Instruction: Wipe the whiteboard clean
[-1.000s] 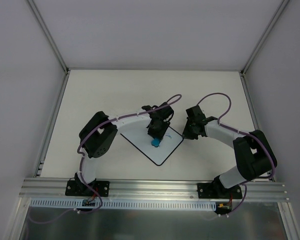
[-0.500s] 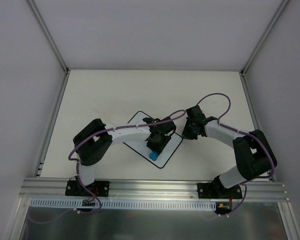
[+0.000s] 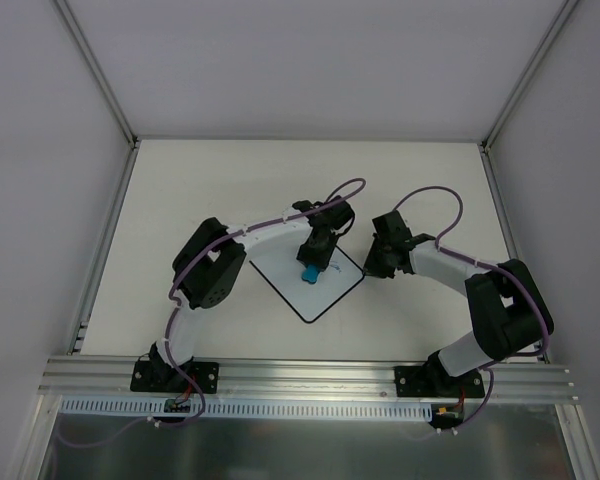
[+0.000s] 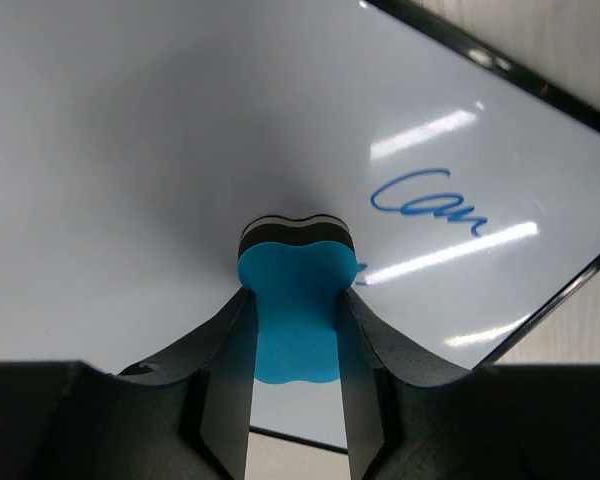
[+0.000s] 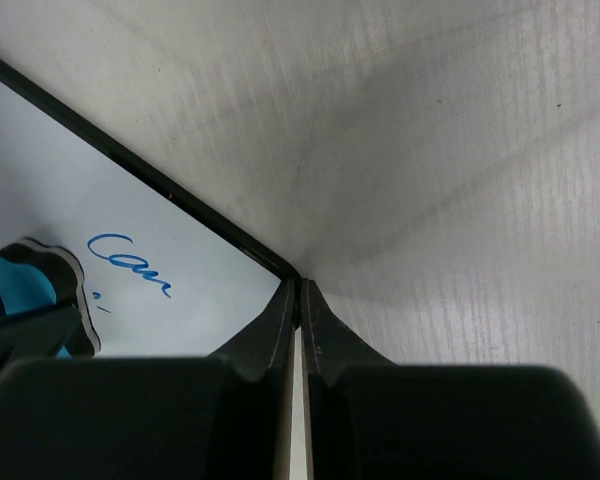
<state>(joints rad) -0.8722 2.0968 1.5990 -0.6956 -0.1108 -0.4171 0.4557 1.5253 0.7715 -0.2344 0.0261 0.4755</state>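
The whiteboard (image 3: pixel 305 300) lies at an angle on the table between the two arms. In the left wrist view the whiteboard (image 4: pixel 130 150) carries blue handwriting (image 4: pixel 430 205) to the right of the eraser. My left gripper (image 3: pixel 310 268) is shut on a blue eraser (image 4: pixel 295 300) whose dark felt face presses on the board. My right gripper (image 5: pixel 298 292) is shut, its tips resting at the board's right corner (image 5: pixel 280 268). From the right wrist, the handwriting (image 5: pixel 130 265) and the eraser (image 5: pixel 20 285) show at the left.
The board lies on a pale table (image 3: pixel 230 180) enclosed by white walls with metal posts. An aluminium rail (image 3: pixel 310 375) with both arm bases runs along the near edge. Purple cables loop above each wrist.
The left gripper swept the eraser toward the board's near edge, then back up to its middle. The board shifted slightly under it. The right gripper stayed at the corner.
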